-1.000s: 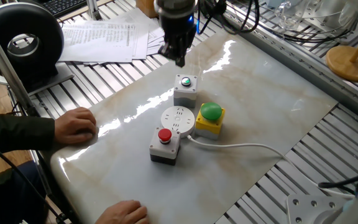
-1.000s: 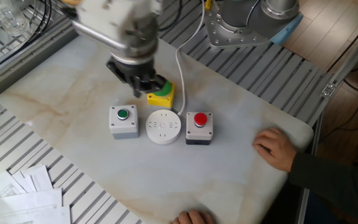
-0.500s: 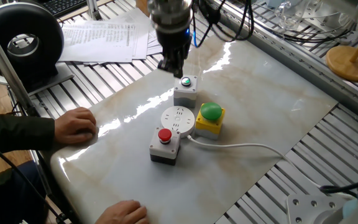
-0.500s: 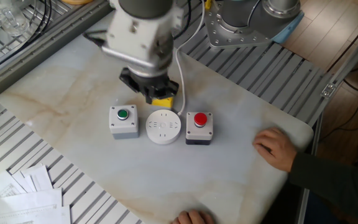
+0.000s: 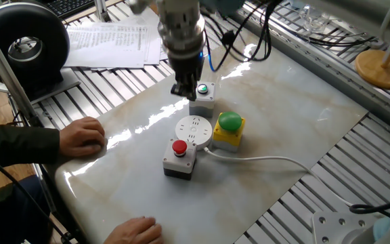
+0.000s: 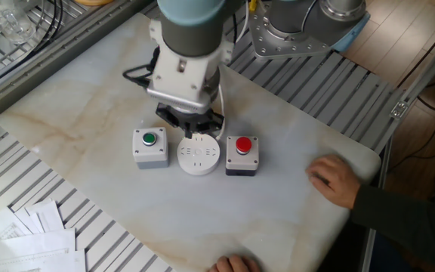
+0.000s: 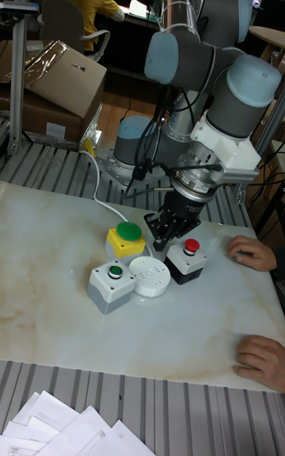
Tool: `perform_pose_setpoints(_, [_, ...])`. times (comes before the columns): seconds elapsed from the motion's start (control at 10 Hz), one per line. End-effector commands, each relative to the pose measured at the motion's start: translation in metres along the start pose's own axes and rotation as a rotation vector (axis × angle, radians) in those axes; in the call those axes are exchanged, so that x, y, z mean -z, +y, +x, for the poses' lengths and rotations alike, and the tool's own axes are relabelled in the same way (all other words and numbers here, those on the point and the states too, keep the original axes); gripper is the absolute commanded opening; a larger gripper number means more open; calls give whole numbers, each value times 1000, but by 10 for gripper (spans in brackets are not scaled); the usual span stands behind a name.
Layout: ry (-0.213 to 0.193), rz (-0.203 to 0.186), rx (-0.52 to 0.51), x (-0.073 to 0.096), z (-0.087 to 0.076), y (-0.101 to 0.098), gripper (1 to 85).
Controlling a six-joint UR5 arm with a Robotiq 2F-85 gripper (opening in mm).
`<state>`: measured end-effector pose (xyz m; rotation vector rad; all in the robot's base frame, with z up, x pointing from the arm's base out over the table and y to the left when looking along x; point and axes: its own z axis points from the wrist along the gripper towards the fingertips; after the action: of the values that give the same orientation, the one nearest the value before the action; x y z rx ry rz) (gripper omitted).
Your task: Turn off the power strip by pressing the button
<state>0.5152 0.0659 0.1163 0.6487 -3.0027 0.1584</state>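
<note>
The power strip (image 5: pixel 193 130) is a flat round white disc with dark slots, lying between three button boxes, its white cord (image 5: pixel 263 160) trailing right. It also shows in the other fixed view (image 6: pixel 198 156) and the tall view (image 7: pixel 150 275). My gripper (image 5: pixel 184 92) hangs low over the cluster, its fingers drawn together into one narrow tip with nothing held. In the other fixed view the gripper (image 6: pixel 192 128) sits just over the disc's far edge. The tall view shows the gripper (image 7: pixel 162 238) just behind the disc and a little above it.
A grey box with a small green button (image 5: pixel 202 98), a yellow box with a green dome (image 5: pixel 229 129) and a grey box with a red button (image 5: pixel 179 156) crowd the disc. A person's hands (image 5: pixel 83 135) (image 5: pixel 134 232) rest on the marble slab (image 5: pixel 296 115). Papers (image 5: pixel 110 41) lie behind.
The gripper has come down and moved from behind the button boxes to a spot close over the disc's far side. The boxes, disc and hands have stayed put.
</note>
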Motion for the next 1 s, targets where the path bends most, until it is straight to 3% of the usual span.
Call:
perform_pose_setpoints(0.0, [-6,-7,10,-12,-2,6,10])
perform_pose_setpoints(0.3, [0,-11,-10,-12,0,7,10])
perform_pose_setpoints(0.6, [69,10,20,-11,18,1,10])
perform_pose_setpoints(0.8, [124,60,67,-9,31,-13,10])
perform_pose_setpoints(0.9, [140,63,82,-9,35,-14,10])
